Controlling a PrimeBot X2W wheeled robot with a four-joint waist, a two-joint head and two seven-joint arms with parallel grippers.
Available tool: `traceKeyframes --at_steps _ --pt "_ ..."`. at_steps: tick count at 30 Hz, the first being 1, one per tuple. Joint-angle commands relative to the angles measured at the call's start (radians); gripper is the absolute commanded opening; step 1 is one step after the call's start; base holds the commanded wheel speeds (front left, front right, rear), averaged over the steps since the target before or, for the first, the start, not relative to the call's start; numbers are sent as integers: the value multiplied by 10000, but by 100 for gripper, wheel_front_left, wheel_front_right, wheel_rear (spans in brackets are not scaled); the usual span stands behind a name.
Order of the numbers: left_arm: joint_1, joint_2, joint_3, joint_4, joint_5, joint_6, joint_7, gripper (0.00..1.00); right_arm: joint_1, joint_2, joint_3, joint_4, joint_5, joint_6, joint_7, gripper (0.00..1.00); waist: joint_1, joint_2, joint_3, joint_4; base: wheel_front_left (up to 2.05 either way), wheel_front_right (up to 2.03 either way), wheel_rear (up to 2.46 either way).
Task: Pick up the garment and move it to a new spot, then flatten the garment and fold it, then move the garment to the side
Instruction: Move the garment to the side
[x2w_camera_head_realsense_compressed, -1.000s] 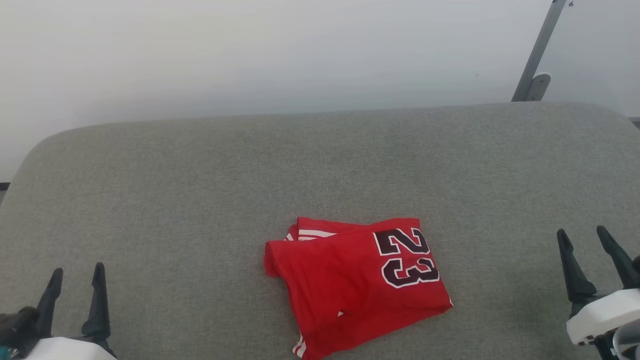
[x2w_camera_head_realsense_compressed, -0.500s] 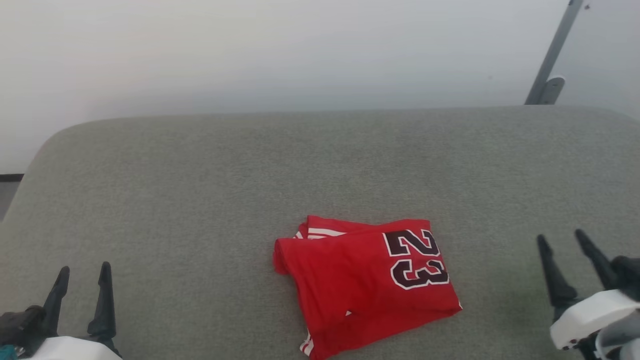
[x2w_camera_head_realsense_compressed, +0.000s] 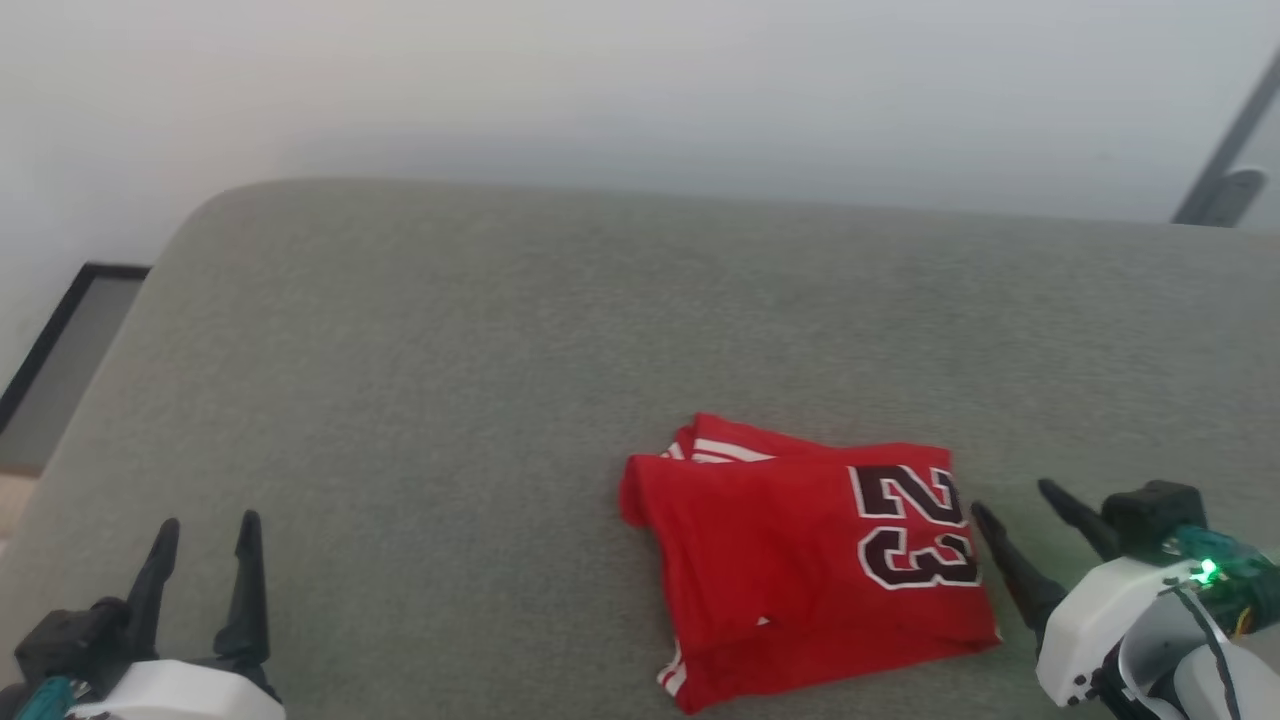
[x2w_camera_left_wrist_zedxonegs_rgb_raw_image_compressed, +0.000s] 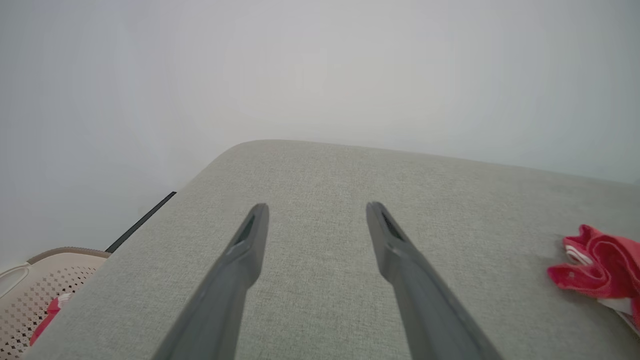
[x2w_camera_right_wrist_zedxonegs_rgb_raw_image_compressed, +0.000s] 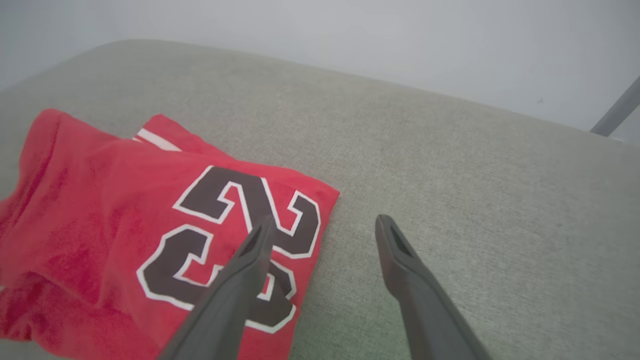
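On the grey padded surface (x2w_camera_head_realsense_compressed: 450, 330), right of centre, the garment (x2w_camera_head_realsense_compressed: 780, 560) lies as a compact folded bundle with the "23" facing up near its right edge. The right gripper (x2w_camera_head_realsense_compressed: 1010, 496) stands just beside that edge, fingers spread. In the right wrist view one finger overlaps the numeral and the other the bare padding, a placement that appears suited to pinching the edge. The left gripper (x2w_camera_head_realsense_compressed: 210, 519) hovers well apart at the lower left, fingers likewise spread, holding nothing.
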Motion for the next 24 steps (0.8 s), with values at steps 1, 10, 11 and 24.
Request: traceKeyframes --at_steps 1,10,11,24 --pt "-141 -32 -44 -10 -10 -19 -36 100 -148 -98 211 125 73 1 151 100 0 0 186 278 0 0 0" --pt "-364 -248 -257 -6 -19 -18 -36 100 -821 -742 1253 842 925 1 2030 100 0 0 749 1036 0 0 0" --pt "-396 -271 -282 -2 -19 -18 -36 100 -913 -788 1347 921 1089 -1 2330 100 0 0 816 1096 0 0 0" --pt "-931 -568 -639 167 49 -18 -36 100 -1765 -1163 2683 1134 2941 2 7133 100 0 0 1483 1589 0 0 0"
